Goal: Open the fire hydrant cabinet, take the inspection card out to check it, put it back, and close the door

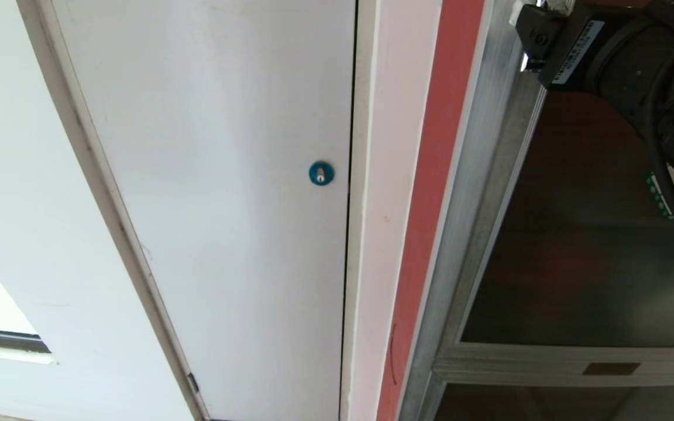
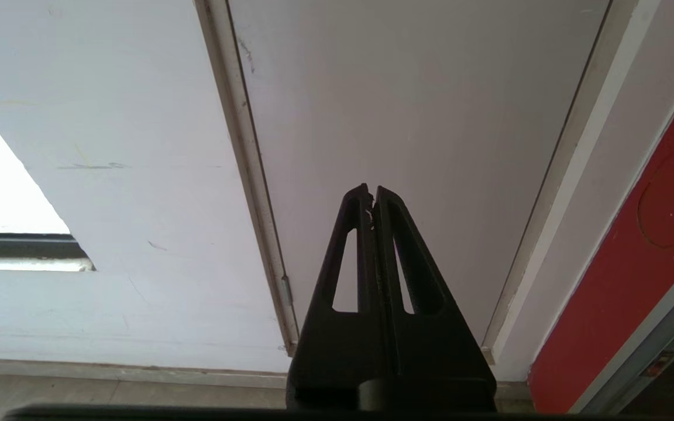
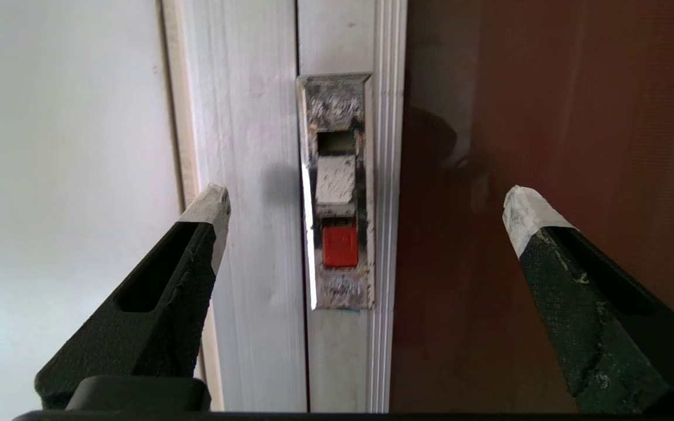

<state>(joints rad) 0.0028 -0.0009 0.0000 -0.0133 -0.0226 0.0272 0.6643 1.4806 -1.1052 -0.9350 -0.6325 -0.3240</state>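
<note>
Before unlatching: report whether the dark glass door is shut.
Shut: the aluminium-framed dark glass door lies flush with the frame, small red latch seated.

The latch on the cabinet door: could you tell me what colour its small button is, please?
Red, set in a worn silver latch; the right wrist view shows it best.

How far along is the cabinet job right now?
Nothing looks done: the door of the fire hydrant cabinet sits flush in its aluminium frame. In hand: the right gripper is open, facing the red latch without touching it. The left gripper is shut, parked before the white door. Left: opening, checking and returning the inspection card, closing.
</note>
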